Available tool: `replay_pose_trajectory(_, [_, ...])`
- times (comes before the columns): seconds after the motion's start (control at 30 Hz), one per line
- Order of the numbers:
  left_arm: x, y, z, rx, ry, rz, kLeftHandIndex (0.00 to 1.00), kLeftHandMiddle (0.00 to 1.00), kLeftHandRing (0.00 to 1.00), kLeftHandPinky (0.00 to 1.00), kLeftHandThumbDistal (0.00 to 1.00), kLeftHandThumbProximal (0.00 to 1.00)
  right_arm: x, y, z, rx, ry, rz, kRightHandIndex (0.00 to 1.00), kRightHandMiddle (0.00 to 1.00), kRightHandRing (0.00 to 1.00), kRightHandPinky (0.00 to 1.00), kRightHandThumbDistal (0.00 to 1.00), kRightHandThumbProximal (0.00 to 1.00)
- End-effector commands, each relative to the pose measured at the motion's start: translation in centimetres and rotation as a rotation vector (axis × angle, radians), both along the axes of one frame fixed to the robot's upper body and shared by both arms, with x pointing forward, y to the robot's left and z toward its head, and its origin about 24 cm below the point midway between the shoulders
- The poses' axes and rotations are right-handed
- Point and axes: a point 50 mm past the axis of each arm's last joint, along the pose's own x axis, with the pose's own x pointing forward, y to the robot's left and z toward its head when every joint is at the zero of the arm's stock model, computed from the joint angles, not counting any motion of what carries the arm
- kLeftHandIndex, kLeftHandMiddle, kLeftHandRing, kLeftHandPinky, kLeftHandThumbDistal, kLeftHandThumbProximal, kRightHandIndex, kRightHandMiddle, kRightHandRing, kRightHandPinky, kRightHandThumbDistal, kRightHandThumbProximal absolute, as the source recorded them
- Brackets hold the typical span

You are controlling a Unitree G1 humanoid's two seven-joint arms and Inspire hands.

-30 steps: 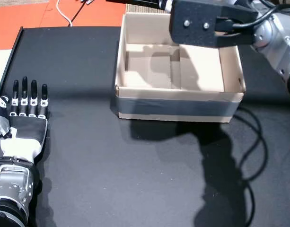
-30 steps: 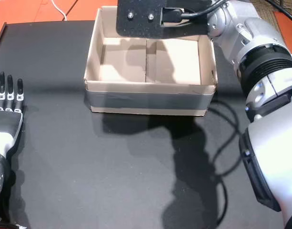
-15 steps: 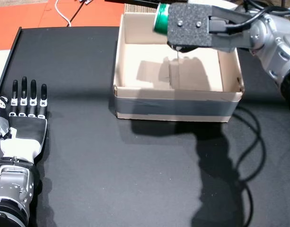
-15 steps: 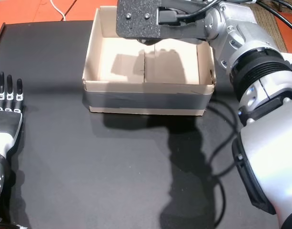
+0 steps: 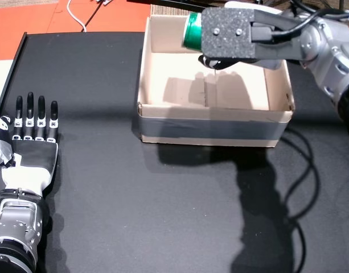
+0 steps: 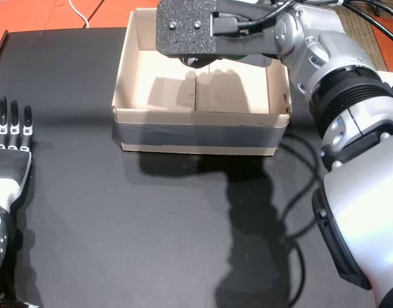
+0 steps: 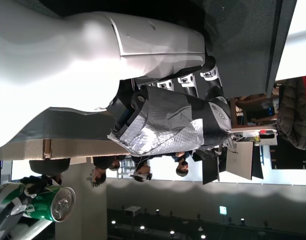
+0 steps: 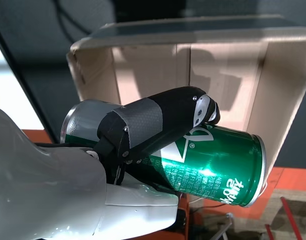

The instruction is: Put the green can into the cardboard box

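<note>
My right hand [image 5: 231, 40] [image 6: 190, 29] [image 8: 143, 135] is shut on the green can [image 5: 192, 29] [image 8: 212, 162] [image 7: 48, 202], holding it on its side above the far part of the open cardboard box [image 5: 214, 132] [image 6: 199, 135] [image 8: 277, 95]. In a head view only the can's left end shows past the hand's black back plate. The box interior looks empty, with shadows on its floor. My left hand [image 5: 27, 142] [image 6: 9, 144] [image 7: 167, 120] is held a little above the black table at the near left, fingers straight and apart, holding nothing.
The black table [image 5: 134, 205] spreads in front of the box. The shadow of a cable [image 5: 302, 170] loops on it at the right. An orange floor [image 5: 60, 17] with a white cord [image 5: 77, 17] lies beyond the far edge. Several people stand in the background of the left wrist view.
My right hand has come lower and a little nearer over the box, and the can's green end has come into sight at its left. The left hand has stayed still.
</note>
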Motion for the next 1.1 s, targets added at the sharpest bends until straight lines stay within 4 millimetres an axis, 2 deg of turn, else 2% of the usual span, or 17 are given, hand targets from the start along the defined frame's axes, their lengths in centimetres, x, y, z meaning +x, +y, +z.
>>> replay_pose_trajectory(0.0, [-1.5, -0.9, -2.2, -0.031, 0.104, -0.012, 0.51, 0.52, 0.63, 0.77, 0.0, 0.56, 0.0, -0.4, -0.1, 0.041, -0.02, 0.002, 0.09, 0.11, 0.2, 0.25, 0.3, 0.48])
replay_pose_trajectory(0.07, [-1.4, -0.9, -2.2, -0.034, 0.101, -0.011, 0.52, 0.52, 0.64, 0.77, 0.0, 0.55, -0.1, -0.3, -0.7, 0.05, -0.026, 0.003, 0.14, 0.15, 0.24, 0.29, 0.28, 0.45])
replay_pose_trajectory(0.13, [-1.5, -0.9, -2.2, -0.029, 0.098, -0.011, 0.52, 0.53, 0.65, 0.77, 0.0, 0.55, -0.2, -0.1, -1.2, 0.059, -0.026, 0.001, 0.1, 0.11, 0.23, 0.3, 0.29, 0.44])
replay_pose_trajectory(0.2, [-1.5, -0.8, -2.2, -0.028, 0.095, -0.011, 0.53, 0.54, 0.65, 0.76, 0.0, 0.55, -0.3, 0.0, -1.4, 0.076, -0.018, 0.003, 0.1, 0.13, 0.25, 0.34, 0.29, 0.45])
replay_pose_trajectory(0.3, [-1.5, -0.8, -2.3, -0.026, 0.097, -0.01, 0.51, 0.52, 0.65, 0.77, 0.0, 0.55, -0.3, 0.2, -1.3, 0.087, -0.009, 0.018, 0.16, 0.19, 0.33, 0.51, 0.43, 0.48])
replay_pose_trajectory(0.37, [-1.5, -0.8, -2.3, -0.029, 0.095, -0.01, 0.51, 0.51, 0.64, 0.77, 0.0, 0.56, -0.3, 0.3, -1.2, 0.082, -0.006, 0.026, 0.26, 0.28, 0.4, 0.58, 0.47, 0.47])
replay_pose_trajectory(0.4, [-1.6, -0.8, -2.3, -0.028, 0.092, -0.011, 0.51, 0.51, 0.63, 0.77, 0.0, 0.56, -0.3, 0.3, -1.1, 0.08, -0.006, 0.031, 0.33, 0.33, 0.43, 0.6, 0.52, 0.48])
replay_pose_trajectory(0.43, [-1.6, -0.8, -2.3, -0.027, 0.092, -0.011, 0.51, 0.51, 0.63, 0.77, 0.0, 0.56, -0.3, 0.3, -1.0, 0.077, -0.007, 0.037, 0.43, 0.42, 0.5, 0.62, 0.57, 0.54])
replay_pose_trajectory(0.47, [-1.6, -0.7, -2.3, -0.026, 0.095, -0.011, 0.5, 0.5, 0.63, 0.76, 0.0, 0.56, -0.3, 0.3, -1.0, 0.075, -0.007, 0.042, 0.52, 0.49, 0.55, 0.64, 0.68, 0.6])
replay_pose_trajectory(0.5, [-1.6, -0.7, -2.3, -0.025, 0.097, -0.011, 0.5, 0.5, 0.63, 0.77, 0.0, 0.56, -0.3, 0.2, -0.9, 0.073, -0.007, 0.044, 0.6, 0.55, 0.6, 0.66, 0.72, 0.64])
replay_pose_trajectory(0.53, [-1.6, -0.7, -2.3, -0.026, 0.099, -0.011, 0.51, 0.51, 0.63, 0.77, 0.0, 0.56, -0.3, 0.2, -0.8, 0.072, -0.008, 0.042, 0.66, 0.61, 0.65, 0.69, 0.9, 0.7])
replay_pose_trajectory(0.57, [-1.6, -0.7, -2.3, -0.025, 0.097, -0.01, 0.52, 0.52, 0.63, 0.78, 0.0, 0.56, -0.3, 0.2, -0.8, 0.07, -0.008, 0.035, 0.69, 0.66, 0.71, 0.74, 0.98, 0.72])
replay_pose_trajectory(0.67, [-1.5, -0.8, -2.2, -0.02, 0.097, -0.011, 0.54, 0.52, 0.62, 0.77, 0.0, 0.58, -0.2, 0.0, -0.7, 0.076, -0.001, 0.017, 0.67, 0.76, 0.86, 0.9, 1.0, 0.74])
replay_pose_trajectory(0.73, [-1.4, -0.8, -2.1, -0.018, 0.098, -0.013, 0.54, 0.53, 0.64, 0.77, 0.0, 0.6, -0.2, 0.0, -0.7, 0.085, 0.006, 0.004, 0.73, 0.88, 0.98, 0.99, 1.0, 0.76])
replay_pose_trajectory(0.77, [-1.4, -0.8, -2.1, -0.017, 0.101, -0.013, 0.53, 0.53, 0.64, 0.77, 0.0, 0.61, -0.2, -0.1, -0.7, 0.084, 0.004, 0.0, 0.79, 0.96, 1.0, 1.0, 1.0, 0.78])
replay_pose_trajectory(0.83, [-1.4, -0.7, -2.1, -0.019, 0.105, -0.012, 0.51, 0.52, 0.63, 0.77, 0.0, 0.6, -0.1, -0.1, -0.6, 0.076, -0.009, -0.006, 0.87, 1.0, 1.0, 1.0, 1.0, 0.8])
replay_pose_trajectory(1.07, [-1.4, -0.6, -2.1, -0.02, 0.104, -0.011, 0.52, 0.52, 0.64, 0.77, 0.0, 0.58, 0.0, -0.2, -0.2, 0.077, -0.022, -0.015, 0.89, 1.0, 1.0, 1.0, 1.0, 0.75])
